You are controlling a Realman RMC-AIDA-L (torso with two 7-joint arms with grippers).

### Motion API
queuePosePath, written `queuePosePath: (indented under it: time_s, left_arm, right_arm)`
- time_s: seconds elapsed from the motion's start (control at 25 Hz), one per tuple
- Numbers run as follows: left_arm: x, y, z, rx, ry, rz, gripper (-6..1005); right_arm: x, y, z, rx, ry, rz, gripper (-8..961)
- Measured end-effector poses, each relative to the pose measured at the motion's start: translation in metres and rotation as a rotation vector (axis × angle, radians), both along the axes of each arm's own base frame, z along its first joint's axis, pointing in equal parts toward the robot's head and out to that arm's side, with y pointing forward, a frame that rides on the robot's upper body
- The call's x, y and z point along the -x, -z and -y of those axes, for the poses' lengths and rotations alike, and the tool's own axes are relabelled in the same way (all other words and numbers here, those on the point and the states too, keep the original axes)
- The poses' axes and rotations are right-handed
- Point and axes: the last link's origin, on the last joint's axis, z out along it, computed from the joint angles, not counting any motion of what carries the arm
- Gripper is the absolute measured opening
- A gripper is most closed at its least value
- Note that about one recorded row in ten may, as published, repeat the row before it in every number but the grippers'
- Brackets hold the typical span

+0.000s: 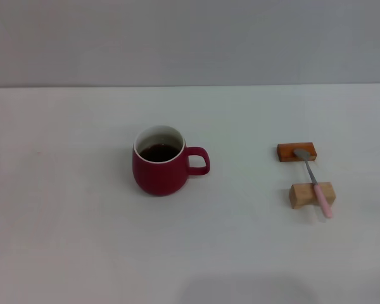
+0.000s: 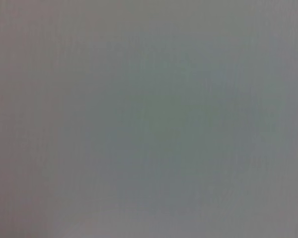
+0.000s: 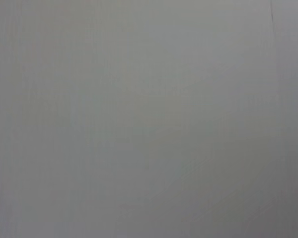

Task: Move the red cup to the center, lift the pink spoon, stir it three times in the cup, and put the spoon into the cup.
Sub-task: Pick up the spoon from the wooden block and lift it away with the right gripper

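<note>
The red cup (image 1: 159,162) stands upright on the white table (image 1: 82,240), a little left of the middle, its handle pointing right and dark liquid inside. The pink spoon (image 1: 316,185) lies to the right, its silver bowl resting on an orange-brown block (image 1: 296,152) and its pink handle across a tan wooden block (image 1: 311,194). Neither gripper shows in the head view. Both wrist views show only a plain grey surface.
The table's far edge meets a grey wall (image 1: 190,38) at the back. A faint grey shape (image 1: 240,291) lies along the table's near edge.
</note>
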Motion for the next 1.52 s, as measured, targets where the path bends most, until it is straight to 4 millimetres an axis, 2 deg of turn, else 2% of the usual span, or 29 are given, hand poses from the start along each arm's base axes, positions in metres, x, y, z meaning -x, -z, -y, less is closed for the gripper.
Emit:
queuePosePath:
  time_s: [0.08, 0.12, 0.16, 0.2, 0.24, 0.32, 0.36, 0.4, 0.48, 0.52, 0.68, 0.8, 1.12, 1.52]
  left_arm:
    - [-0.002, 0.0, -0.002, -0.002, 0.005, 0.001, 467]
    - [-0.003, 0.0, -0.002, -0.003, 0.009, -0.001, 491]
    - [-0.003, 0.0, -0.002, -0.003, 0.009, -0.001, 514]
    - [-0.003, 0.0, -0.002, -0.003, 0.009, -0.001, 538]
    - [-0.004, 0.0, -0.004, -0.003, 0.014, -0.003, 562]
    - [-0.007, -0.001, -0.007, -0.001, 0.018, -0.015, 636]
    - [-0.007, -0.001, -0.007, -0.001, 0.018, -0.015, 674]
    - [-0.009, -0.001, -0.01, 0.003, 0.022, -0.035, 711]
    - [-0.012, -0.001, -0.012, 0.006, 0.025, -0.052, 785]
    - [-0.014, -0.001, -0.014, 0.009, 0.028, -0.066, 797]
    - [-0.016, -0.001, -0.016, 0.01, 0.033, -0.071, 843]
    - [-0.016, -0.001, -0.016, 0.009, 0.032, -0.072, 839]
    - [-0.014, -0.004, -0.016, -0.002, 0.026, -0.069, 837]
    - [-0.01, -0.005, -0.011, -0.006, 0.017, -0.073, 836]
  right_arm:
    - [0.002, 0.008, 0.007, 0.0, 0.0, -0.012, 574]
    - [0.006, 0.018, 0.014, 0.012, 0.001, -0.022, 574]
    - [0.006, 0.018, 0.014, 0.012, 0.001, -0.022, 574]
    - [0.015, 0.03, 0.019, 0.028, 0.005, -0.033, 574]
    - [0.015, 0.03, 0.019, 0.028, 0.005, -0.033, 574]
    - [0.028, 0.045, 0.025, 0.06, 0.018, -0.03, 574]
    - [0.028, 0.045, 0.025, 0.06, 0.018, -0.03, 574]
    - [0.039, 0.056, 0.03, 0.09, 0.002, -0.042, 574]
    - [0.043, 0.061, 0.033, 0.105, -0.01, -0.056, 574]
    - [0.052, 0.07, 0.039, 0.138, -0.029, -0.089, 574]
    - [0.064, 0.085, 0.046, 0.193, -0.037, -0.108, 573]
    - [0.078, 0.099, 0.057, 0.259, -0.039, -0.112, 573]
    - [0.097, 0.118, 0.079, 0.394, -0.05, -0.134, 573]
    - [0.101, 0.14, 0.094, 0.552, -0.047, -0.158, 573]
